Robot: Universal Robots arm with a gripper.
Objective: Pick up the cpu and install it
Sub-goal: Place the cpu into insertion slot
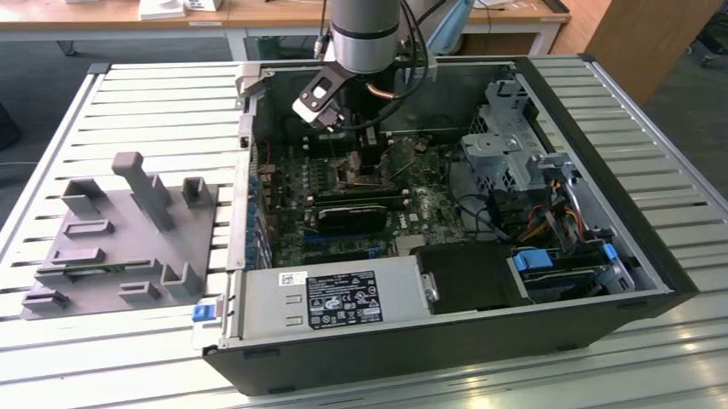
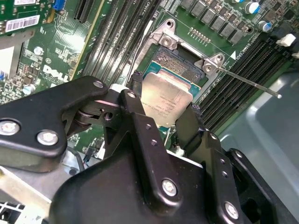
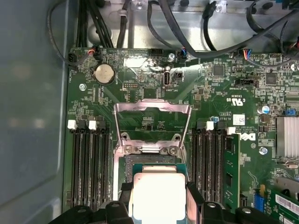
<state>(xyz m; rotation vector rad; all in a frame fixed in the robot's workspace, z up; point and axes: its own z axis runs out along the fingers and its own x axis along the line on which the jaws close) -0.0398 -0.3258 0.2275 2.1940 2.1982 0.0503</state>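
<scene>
The cpu, a silvery square chip with a pale rim, sits between my gripper's two black fingers, which press on its opposite edges. It hangs tilted just over the dark socket on the green motherboard. The first wrist view has the cpu in my gripper right at the socket, whose metal load plate stands swung open. The thin lever sticks out sideways. In the exterior view my gripper reaches down into the open computer case.
Memory slots flank the socket on both sides. A long black card lies across the board, with a silver power supply at the case front and a metal drive cage towards the exterior view's right. A grey fixture stands outside.
</scene>
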